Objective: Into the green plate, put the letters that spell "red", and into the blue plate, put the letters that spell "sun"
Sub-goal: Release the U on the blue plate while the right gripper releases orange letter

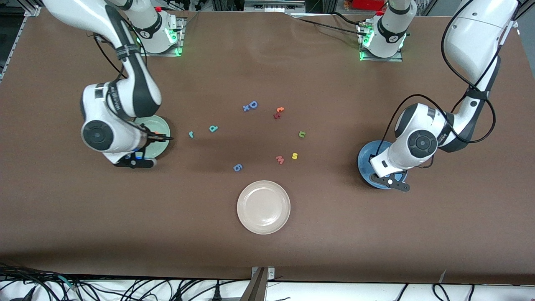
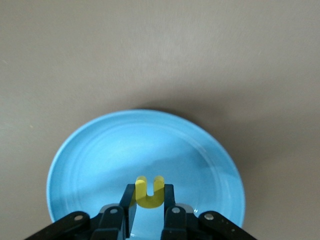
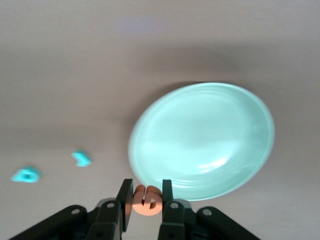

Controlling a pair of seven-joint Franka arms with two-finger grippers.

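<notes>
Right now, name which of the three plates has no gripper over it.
The cream-white plate, nearest the front camera. The left gripper hangs over the blue plate, the right gripper by the green plate's rim.

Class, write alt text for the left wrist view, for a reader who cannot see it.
The left pincer is shut on a yellow u-shaped letter, held over the blue plate. The plate is otherwise empty and sits on the brown table.
</notes>
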